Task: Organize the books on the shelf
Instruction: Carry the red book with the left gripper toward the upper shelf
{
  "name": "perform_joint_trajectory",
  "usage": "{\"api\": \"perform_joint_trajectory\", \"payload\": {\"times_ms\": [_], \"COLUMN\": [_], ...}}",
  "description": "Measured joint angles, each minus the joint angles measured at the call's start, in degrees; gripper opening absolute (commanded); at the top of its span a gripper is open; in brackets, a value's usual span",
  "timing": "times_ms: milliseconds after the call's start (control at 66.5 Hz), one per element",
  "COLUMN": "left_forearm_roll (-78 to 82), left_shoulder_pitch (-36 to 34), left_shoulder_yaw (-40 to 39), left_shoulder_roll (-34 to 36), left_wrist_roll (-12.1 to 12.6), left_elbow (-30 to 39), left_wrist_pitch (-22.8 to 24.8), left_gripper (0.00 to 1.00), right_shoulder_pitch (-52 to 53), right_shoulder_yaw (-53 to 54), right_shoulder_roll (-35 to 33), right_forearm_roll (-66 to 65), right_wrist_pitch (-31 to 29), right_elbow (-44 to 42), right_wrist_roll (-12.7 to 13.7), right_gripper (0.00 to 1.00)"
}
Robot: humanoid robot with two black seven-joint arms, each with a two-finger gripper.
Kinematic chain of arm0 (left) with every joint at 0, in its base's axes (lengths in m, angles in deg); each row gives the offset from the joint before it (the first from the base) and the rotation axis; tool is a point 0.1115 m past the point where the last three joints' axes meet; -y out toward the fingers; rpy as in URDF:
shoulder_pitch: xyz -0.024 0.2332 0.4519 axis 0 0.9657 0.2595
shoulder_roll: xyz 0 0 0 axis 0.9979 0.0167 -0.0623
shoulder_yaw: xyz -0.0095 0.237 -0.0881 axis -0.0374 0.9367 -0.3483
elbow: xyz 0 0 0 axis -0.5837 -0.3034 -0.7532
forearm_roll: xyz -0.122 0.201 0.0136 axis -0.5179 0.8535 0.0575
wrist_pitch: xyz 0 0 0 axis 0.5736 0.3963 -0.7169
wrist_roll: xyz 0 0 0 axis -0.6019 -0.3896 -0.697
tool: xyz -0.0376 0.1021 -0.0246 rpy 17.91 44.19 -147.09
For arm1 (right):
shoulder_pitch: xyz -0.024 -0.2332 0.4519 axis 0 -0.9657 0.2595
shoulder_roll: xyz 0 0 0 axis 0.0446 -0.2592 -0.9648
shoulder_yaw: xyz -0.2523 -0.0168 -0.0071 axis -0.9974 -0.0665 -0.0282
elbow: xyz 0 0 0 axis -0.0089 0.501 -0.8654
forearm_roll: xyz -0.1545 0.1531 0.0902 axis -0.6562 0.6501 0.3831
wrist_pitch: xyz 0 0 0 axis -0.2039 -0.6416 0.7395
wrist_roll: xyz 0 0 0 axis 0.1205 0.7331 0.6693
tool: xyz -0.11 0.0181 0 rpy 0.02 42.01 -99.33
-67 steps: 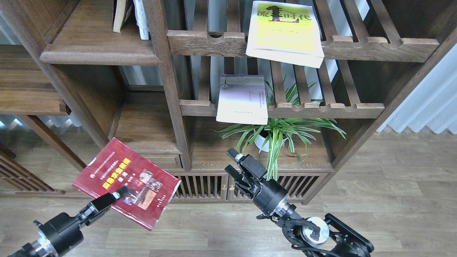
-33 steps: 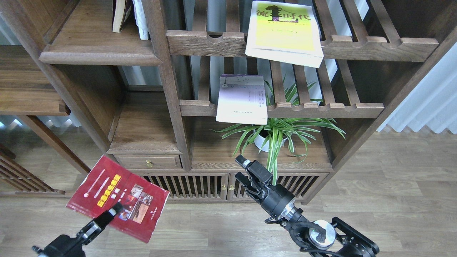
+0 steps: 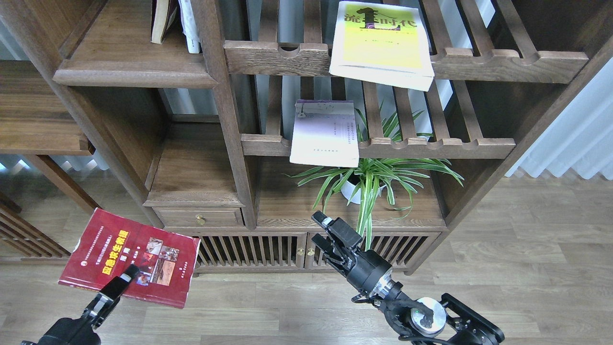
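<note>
Books first, nearest one: the dark red book [image 3: 129,257] is sitting in the left gripper [image 3: 125,276], low left, out in front of the cabinet and over the floor [image 3: 527,268]. Cover is facing up, tilted slightly. One finger [image 3: 119,283] is lying across the cover's near edge; the other is presumably underneath, hidden, so it is clamping the book.

Right gripper [image 3: 322,230] is hanging near centre, in front of the slatted cabinet doors [image 3: 249,249], holding nothing. Its fingers are standing slightly apart, though the angle is poor, so the gap is hard to judge.

Just beyond it, a potted plant [image 3: 368,179] is standing on the lower board.

Pale lilac book [image 3: 325,132] is lying flat on the middle slatted rack [image 3: 431,146], overhanging its front rail.

Yellow-green book [image 3: 380,43] is lying flat on the upper slatted rack [image 3: 503,60], also overhanging the rail.

Top left, the shelf [image 3: 129,57], a solid board, is carrying two upright books [image 3: 175,21] at its back right corner.
</note>
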Motion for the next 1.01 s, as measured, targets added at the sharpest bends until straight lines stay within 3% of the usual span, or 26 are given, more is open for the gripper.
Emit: {"api": "perform_joint_trajectory", "payload": {"times_ms": [255, 511, 1007], "left_forearm_roll": [-7.7, -17.16, -22.03], "left_shoulder_pitch": [-0.3, -2.38, -5.17], "left_shoulder_yaw": [-8.1, -9.8, -12.36], "left_shoulder_roll": [-0.03, 1.47, 10.79], "left_wrist_roll": [0.01, -0.3, -1.8], "left_elbow": [-0.05, -0.06, -0.15], "left_wrist_pitch": [0.0, 0.0, 0.0], "left_gripper": [0.05, 0.05, 0.06], "right_shoulder_pitch": [0.0, 0.11, -0.02], "right_shoulder_yaw": [-0.11, -0.23, -0.24], "right_shoulder_roll": [0.01, 0.43, 0.61], "right_forearm_roll": [-0.09, -0.09, -0.08], "right_wrist_pitch": [0.0, 0.0, 0.0], "right_elbow": [-0.23, -0.23, -0.47], "right_wrist_roll": [0.14, 0.17, 0.21], "right_gripper": [0.98, 0.98, 0.98]}}
